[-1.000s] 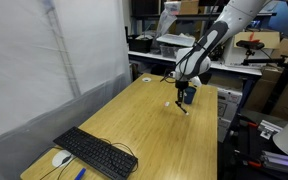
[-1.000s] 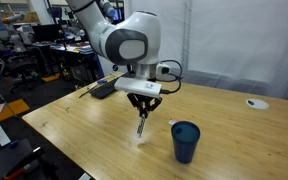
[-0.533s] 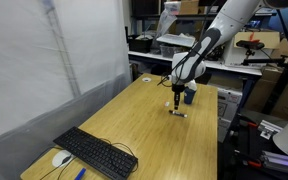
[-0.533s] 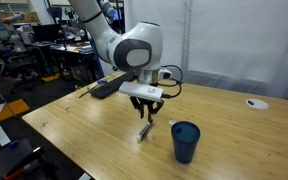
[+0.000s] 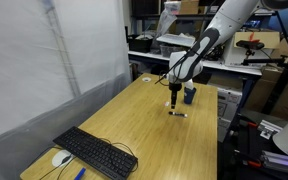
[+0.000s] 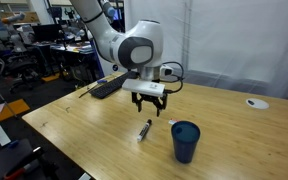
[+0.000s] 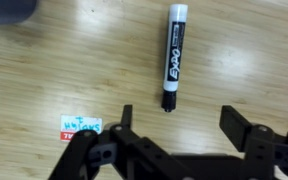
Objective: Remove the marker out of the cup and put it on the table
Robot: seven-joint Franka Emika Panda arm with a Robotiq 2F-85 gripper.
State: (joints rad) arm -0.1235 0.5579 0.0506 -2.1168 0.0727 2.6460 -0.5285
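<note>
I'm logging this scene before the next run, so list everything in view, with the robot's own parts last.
marker: one, white with a black label and a black end, lying flat on the table, outside the cup
cup: one, blue, upright on the table, apart from the marker
keyboard: one, black, at the table end away from the cup
cable-hole cover: one, white, beside the keyboard
sticker: one, small, white and red, on the table near the marker
round object: one, white, near a table edge
table: one, light wood
arm: one, white
gripper: one, black, open and empty above the marker
</note>
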